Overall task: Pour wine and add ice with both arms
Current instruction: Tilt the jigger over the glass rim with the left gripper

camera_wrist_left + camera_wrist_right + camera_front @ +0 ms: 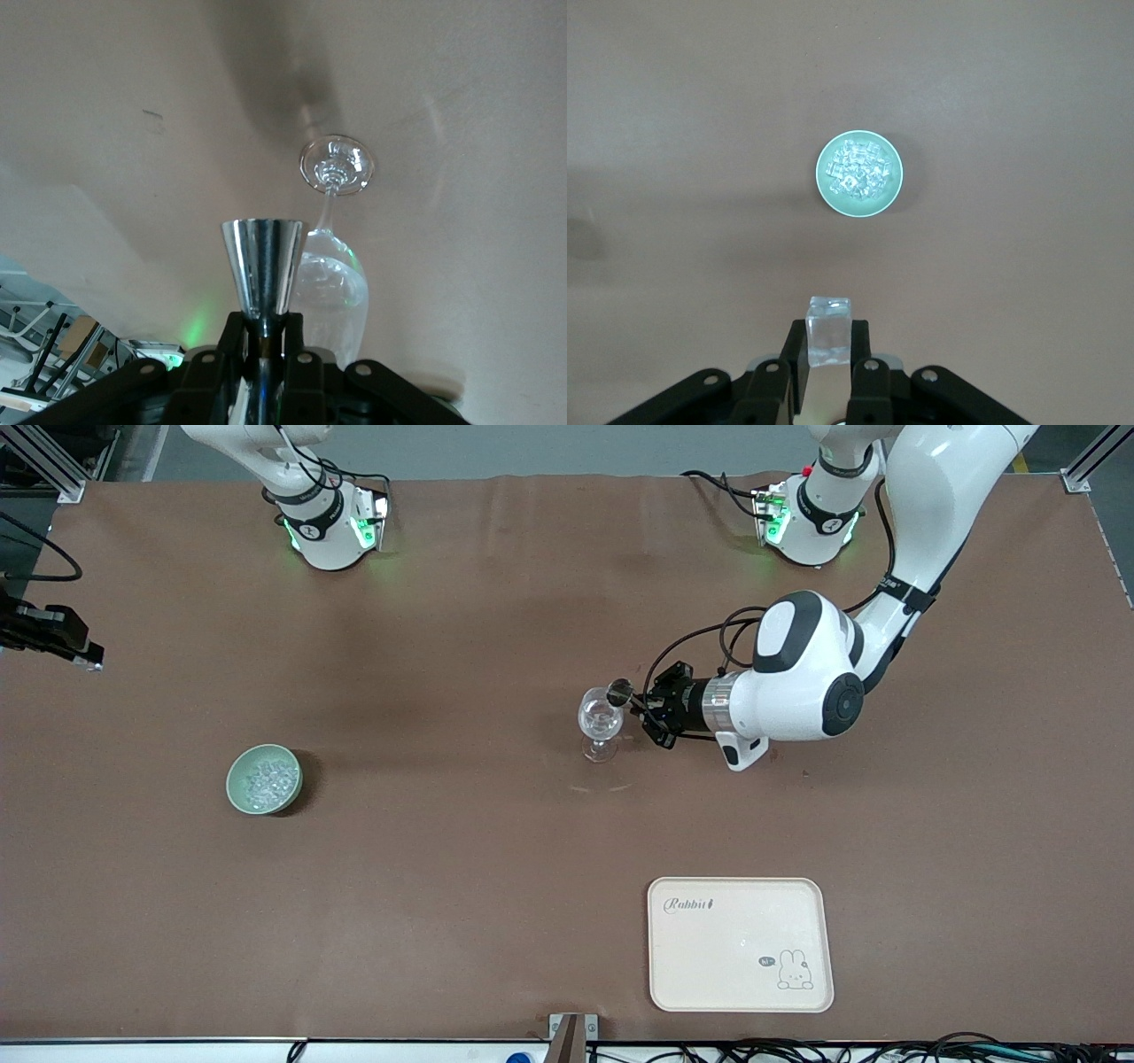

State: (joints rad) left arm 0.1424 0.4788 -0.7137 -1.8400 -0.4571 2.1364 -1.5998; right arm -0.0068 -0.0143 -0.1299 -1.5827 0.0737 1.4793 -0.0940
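Ice fills the green bowl; left tool grasps a steel jigger, right tool a clear cube

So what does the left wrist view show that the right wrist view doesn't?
Only the left wrist view shows the stemmed glass standing on the table, with the left gripper shut on a shiny metal jigger cup right beside its bowl. Only the right wrist view shows the green bowl of ice, with the right gripper above it, shut on a clear cube-like piece. Both show the brown tabletop and a closed gripper holding something.
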